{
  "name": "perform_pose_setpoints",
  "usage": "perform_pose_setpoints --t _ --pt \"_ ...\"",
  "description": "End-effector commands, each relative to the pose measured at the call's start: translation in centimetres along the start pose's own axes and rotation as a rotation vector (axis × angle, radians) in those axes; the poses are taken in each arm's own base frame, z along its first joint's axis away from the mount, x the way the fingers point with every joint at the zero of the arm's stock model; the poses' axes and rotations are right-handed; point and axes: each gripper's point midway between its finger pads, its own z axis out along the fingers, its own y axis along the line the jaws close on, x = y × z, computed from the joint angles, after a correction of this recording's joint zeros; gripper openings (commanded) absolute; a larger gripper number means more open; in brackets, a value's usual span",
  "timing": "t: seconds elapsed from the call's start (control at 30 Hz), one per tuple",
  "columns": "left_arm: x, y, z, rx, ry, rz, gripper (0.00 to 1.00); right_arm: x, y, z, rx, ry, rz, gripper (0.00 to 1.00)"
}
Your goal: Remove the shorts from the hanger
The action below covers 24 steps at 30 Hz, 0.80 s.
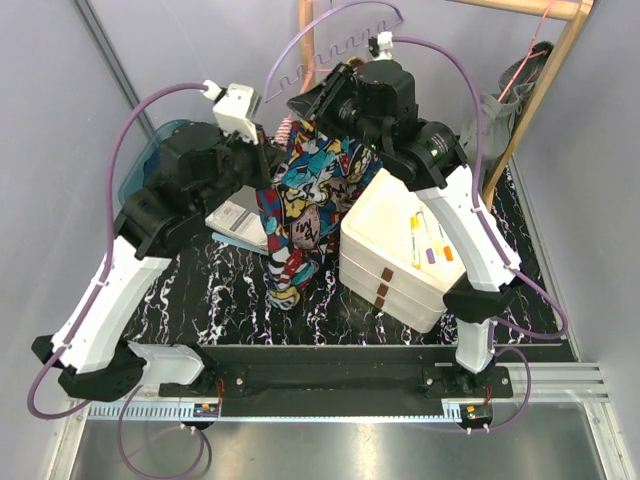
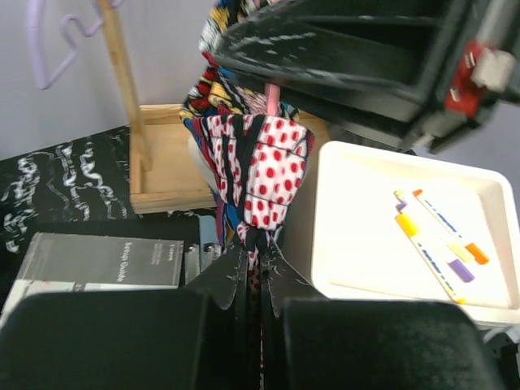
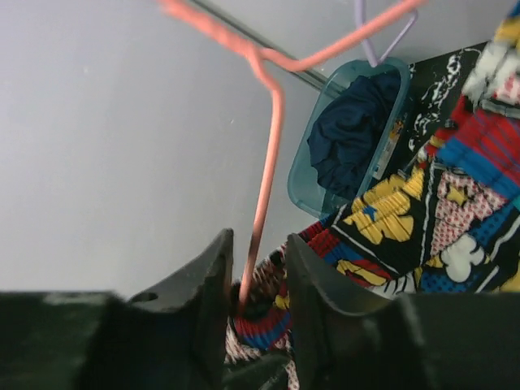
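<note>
The multicolour print shorts [image 1: 305, 205] hang bunched from a pink wire hanger [image 3: 264, 162] above the middle of the table. My left gripper [image 2: 256, 252] is shut on a fold of their red-dotted cloth [image 2: 268, 166], on the shorts' left side in the top view [image 1: 268, 170]. My right gripper [image 3: 258, 240] is up at the hanger [image 1: 312, 100]. Its fingers stand apart with the pink wire running between them, and the shorts' waistband [image 3: 284, 317] is bunched just below. Dark navy shorts [image 3: 351, 134] lie in a blue bin [image 3: 305, 175].
Stacked white trays [image 1: 375, 215] holding markers [image 1: 430, 240] stand right of the shorts. A manual [image 2: 97, 260] lies at the left. A wooden rack [image 1: 545, 85] rises at the back right, with grey cloth [image 1: 495, 110] by it. A lavender hanger [image 2: 49, 41] hangs behind.
</note>
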Motion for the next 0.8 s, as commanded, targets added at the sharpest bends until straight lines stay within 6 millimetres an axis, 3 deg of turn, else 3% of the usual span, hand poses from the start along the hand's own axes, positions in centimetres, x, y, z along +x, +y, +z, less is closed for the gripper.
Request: perform_pose_setpoints --t 0.0,0.03,0.13,0.23,0.37,0.53,0.77 --pt "-4.0 2.0 -4.6 -0.087 -0.147 -0.046 0.00 0.1 4.0 -3.8 -0.186 0.051 -0.202 0.50" --pt "-4.2 1.8 -5.6 -0.071 -0.160 -0.058 0.00 0.2 3.9 -3.8 -0.196 0.058 -0.244 0.65" --pt "-3.7 1.0 -7.1 -0.019 -0.139 -0.104 0.00 0.3 3.8 -4.4 -0.229 0.063 -0.396 0.81" --pt "-3.0 0.1 -8.6 0.037 -0.117 -0.133 0.00 0.1 3.8 -4.9 -0.264 0.062 -0.527 0.89" --pt "-1.5 -0.1 -10.1 0.065 -0.079 -0.150 0.00 -0.1 4.2 -5.1 -0.316 0.063 -0.627 0.90" --pt "0.5 -0.7 -11.9 0.116 -0.016 -0.145 0.00 0.3 6.3 -5.9 -0.444 0.065 -0.686 0.90" --pt "1.3 -1.4 -13.1 0.172 0.006 -0.133 0.00 2.4 6.9 -3.6 -0.527 0.116 -0.681 0.88"
